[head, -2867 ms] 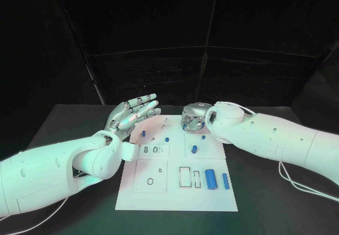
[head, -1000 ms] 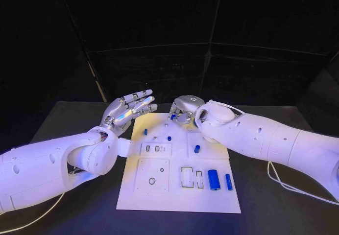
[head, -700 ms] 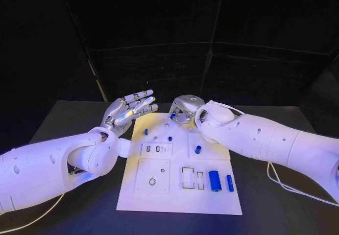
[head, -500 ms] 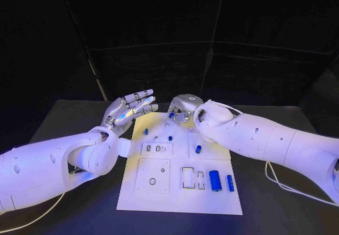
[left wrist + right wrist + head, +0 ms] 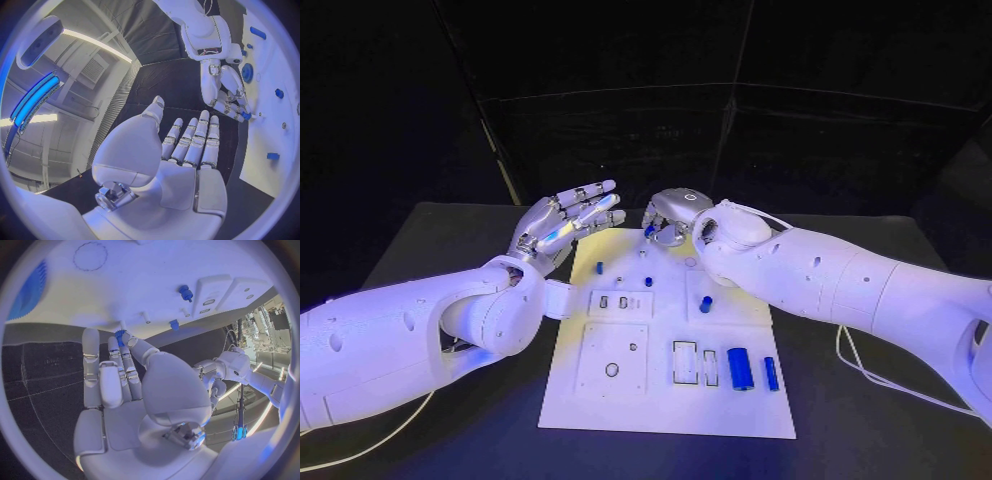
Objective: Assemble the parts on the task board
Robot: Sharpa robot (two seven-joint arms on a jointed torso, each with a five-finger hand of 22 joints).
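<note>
Head view: flat white rectangular task board (image 5: 610, 400) lies mid-table; silver right hand (image 5: 669, 218) hangs over the board's far edge, fingers bunched down, pinching a small blue part (image 5: 651, 231) at the tips, probably lining it up with an upright pin there. Silver left hand (image 5: 564, 222) floats beside the board's far-left corner, fingers spread, holding nothing, likely kept clear as standby. Large blue cylinder (image 5: 740, 369) and slim blue bar (image 5: 770, 373) lie at the board's near-right, untouched. Right wrist view shows what the head view hides: blue part (image 5: 119, 335) sits between thumb and fingertip just off the board's edge, near a thin upright pin (image 5: 147, 317). Left wrist view confirms left palm (image 5: 172, 170) is bare.
</note>
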